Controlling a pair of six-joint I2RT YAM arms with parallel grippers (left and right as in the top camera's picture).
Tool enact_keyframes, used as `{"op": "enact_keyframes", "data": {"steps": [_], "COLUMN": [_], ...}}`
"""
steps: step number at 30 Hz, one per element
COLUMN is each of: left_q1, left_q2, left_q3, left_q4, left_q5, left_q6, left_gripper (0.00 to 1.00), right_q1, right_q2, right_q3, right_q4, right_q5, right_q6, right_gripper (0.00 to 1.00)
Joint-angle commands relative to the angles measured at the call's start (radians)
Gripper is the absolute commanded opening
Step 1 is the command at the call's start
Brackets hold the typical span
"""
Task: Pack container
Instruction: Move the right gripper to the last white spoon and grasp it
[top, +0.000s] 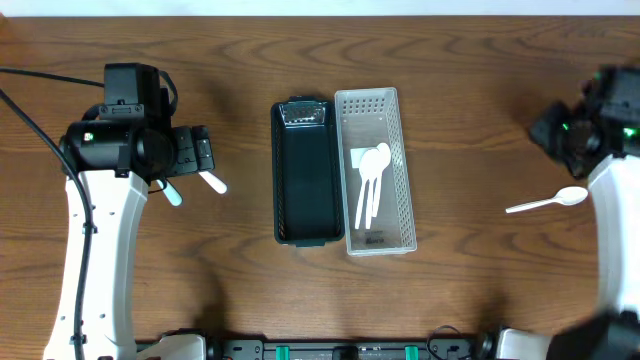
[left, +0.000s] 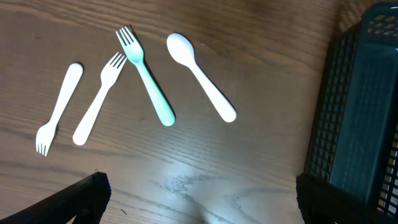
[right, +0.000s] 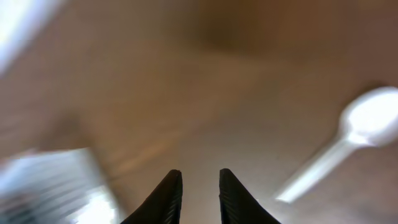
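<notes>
A black mesh basket (top: 305, 175) and a clear perforated container (top: 378, 170) stand side by side mid-table. The clear one holds two white spoons (top: 370, 185). My left gripper (left: 202, 183) is open wide and empty, above bare wood. In front of it lie two white forks (left: 59, 109) (left: 98, 102), a teal fork (left: 149, 84) and a white spoon (left: 200, 76), with the basket (left: 360, 118) to their right. My right gripper (right: 199, 177) is narrowly open and empty. A white spoon (right: 348, 140) lies ahead to its right, and it also shows overhead (top: 548, 202). The right wrist view is blurred.
The left arm (top: 130, 140) covers most of the left cutlery in the overhead view; only a teal handle (top: 172, 195) and a white handle (top: 213, 182) stick out. The right arm (top: 600, 120) is at the table's right edge.
</notes>
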Motion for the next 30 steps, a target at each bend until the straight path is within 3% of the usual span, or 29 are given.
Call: {"op": "enact_keyframes", "data": {"steps": [1,6,9,14,17,20,24,30], "left_q1": [0.003,0.003,0.003,0.003,0.003,0.003,0.003,0.003], "left_q2": [0.005,0.005,0.006,0.005,0.005,0.006,0.006,0.006], "left_q3": [-0.005,-0.005,-0.005,-0.005,-0.005,-0.005,-0.005,-0.005], "left_q4": [-0.003,-0.003,-0.003,-0.003,-0.004,-0.003,-0.003,-0.004], "left_q5": [-0.007,-0.008,-0.007,-0.008,-0.007,-0.008,-0.008,-0.007], "left_q6": [-0.009,-0.008,-0.008,-0.008,-0.008,-0.008,-0.008,-0.008], "left_gripper": [0.98,0.98,0.98,0.98,0.98,0.98,0.98,0.98], "right_q1": [0.125,0.19,0.163,0.072,0.023,-0.022,-0.077,-0.153], "right_q2": [-0.048,-0.021,0.017,0.106,0.172,0.243,0.337,0.475], "right_q3": [0.011,0.01,0.01,0.01,0.01,0.01,0.01,0.01], "right_q4": [-0.019,-0.064,-0.074,-0.087,-0.103,-0.113,-0.121,-0.124], "right_q5": [0.037,0.17,0.181,0.188,0.188,0.188,0.183,0.183], "right_q6": [-0.007,0.042,0.043,0.119,0.159,0.191,0.21,0.21], "right_gripper": [0.24,0.28,0.4,0.43,0.61,0.66,0.72,0.73]}}
